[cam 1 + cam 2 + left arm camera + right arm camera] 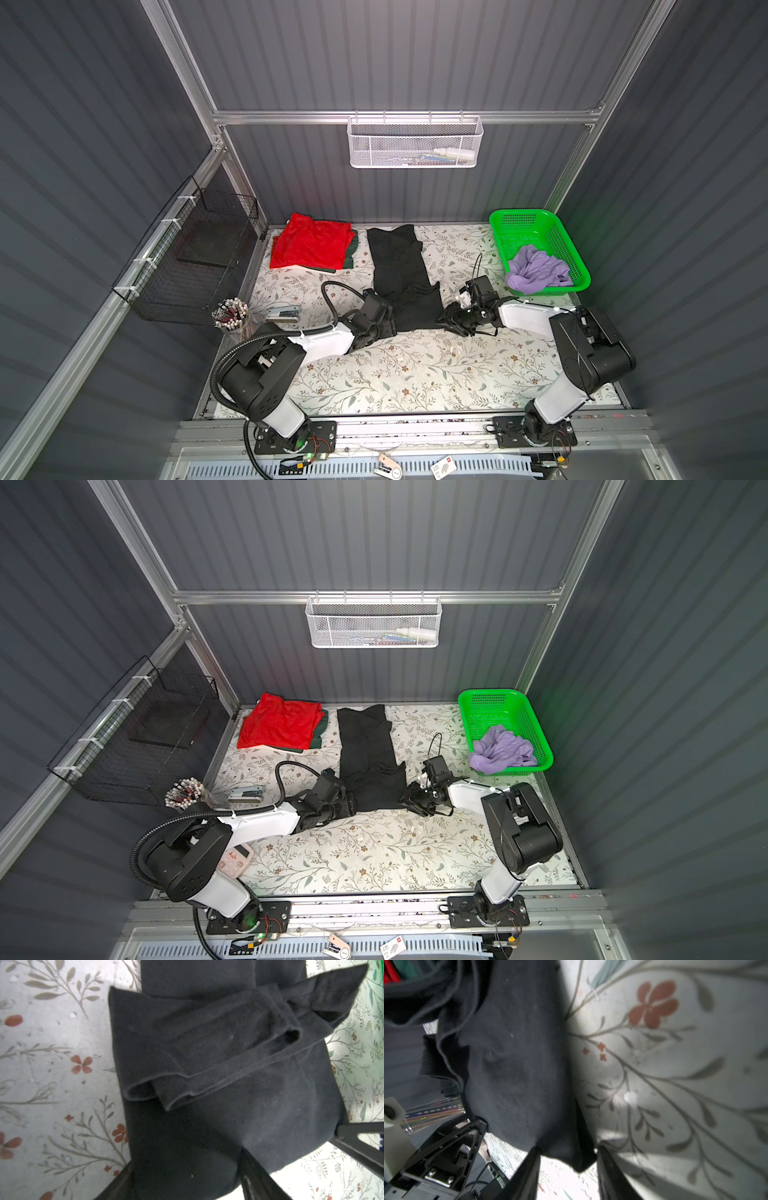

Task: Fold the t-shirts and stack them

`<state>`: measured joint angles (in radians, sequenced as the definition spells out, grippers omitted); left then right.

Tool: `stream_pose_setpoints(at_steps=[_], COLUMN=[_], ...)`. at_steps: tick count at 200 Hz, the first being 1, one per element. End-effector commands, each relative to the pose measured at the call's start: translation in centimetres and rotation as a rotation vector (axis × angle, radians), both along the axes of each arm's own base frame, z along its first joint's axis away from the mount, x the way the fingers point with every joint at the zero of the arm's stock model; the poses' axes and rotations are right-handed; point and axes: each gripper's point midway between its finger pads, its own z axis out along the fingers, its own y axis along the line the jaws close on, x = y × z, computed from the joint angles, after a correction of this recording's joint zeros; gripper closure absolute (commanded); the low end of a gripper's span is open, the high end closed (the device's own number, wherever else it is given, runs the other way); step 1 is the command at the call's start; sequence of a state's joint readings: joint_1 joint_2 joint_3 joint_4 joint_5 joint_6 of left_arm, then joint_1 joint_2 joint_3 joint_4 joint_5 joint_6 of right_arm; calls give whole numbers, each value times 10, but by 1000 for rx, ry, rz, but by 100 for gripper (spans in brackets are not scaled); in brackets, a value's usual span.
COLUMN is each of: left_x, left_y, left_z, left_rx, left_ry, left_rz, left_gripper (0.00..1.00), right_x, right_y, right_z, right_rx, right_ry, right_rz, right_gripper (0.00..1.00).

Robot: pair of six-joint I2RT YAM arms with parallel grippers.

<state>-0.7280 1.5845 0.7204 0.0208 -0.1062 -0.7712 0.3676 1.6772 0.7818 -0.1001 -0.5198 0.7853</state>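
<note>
The black t-shirt [399, 274] [368, 750] lies as a long folded strip down the middle of the table, with a sleeve bunched across it [207, 1064]. My left gripper [392, 322] [351, 804] [187, 1167] is at its near left corner, jaws apart with cloth between them. My right gripper [446, 320] [409, 798] [569, 1149] straddles the near right corner [512, 1064], jaws apart. The red t-shirt [311, 243] [280, 723] lies folded on the dark green one [351, 253] [318, 737] at the back left. The lavender t-shirt [536, 268] [500, 748] is crumpled in the basket.
A bright green basket [519, 220] [490, 696] stands at the back right. A stapler [282, 313] and a cup of pens [230, 316] sit at the left edge, below a black wire basket [195, 257]. A calculator [235, 860] lies under the left arm. A white mesh basket [415, 143] hangs on the back wall.
</note>
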Motion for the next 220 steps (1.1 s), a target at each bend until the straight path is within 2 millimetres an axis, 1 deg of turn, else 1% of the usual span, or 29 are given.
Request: stream_pose_setpoints(at_steps=[1, 12, 25, 39, 46, 59, 71, 75, 106, 143, 167, 203, 220], left_x=[-21, -21, -20, -18, -17, -14, -10, -9, -3, 1, 3, 7, 7], left_y=[17, 15, 13, 13, 12, 10, 6, 4, 4, 6, 8, 16, 20], left_z=[-30, -29, -28, -26, -23, -16, -4, 0, 33, 65, 89, 132, 144], left_rx=[100, 94, 92, 96, 97, 95, 82, 76, 53, 39, 35, 18, 9], left_ry=[111, 115, 114, 110, 105, 98, 78, 70, 6, -57, -105, -202, -236], left_rz=[-9, -16, -18, -20, -19, -17, -29, -31, -28, -31, -37, -16, -1], left_gripper=[34, 40, 50, 62, 68, 84, 97, 100, 100, 100, 100, 100, 100], right_x=[-3, -1, 0, 2, 3, 5, 5, 4, 0, -2, 1, 5, 5], right_y=[-3, -4, -3, -2, 0, 1, 2, 3, 2, 2, 2, 4, 4], right_z=[-13, -12, -11, -8, -5, 0, 7, 10, 32, 60, 87, 138, 158], right_rx=[-35, -37, -34, -27, -24, -17, -6, -2, 5, 24, 32, 51, 51], right_ry=[36, 28, 23, 12, 3, -11, -21, -26, -75, -123, -185, -288, -335], right_rz=[-4, -8, -7, -4, -2, 1, 9, 13, 22, 30, 27, 34, 38], right_gripper=[64, 71, 83, 100, 100, 100, 100, 100, 100, 100, 100, 100, 100])
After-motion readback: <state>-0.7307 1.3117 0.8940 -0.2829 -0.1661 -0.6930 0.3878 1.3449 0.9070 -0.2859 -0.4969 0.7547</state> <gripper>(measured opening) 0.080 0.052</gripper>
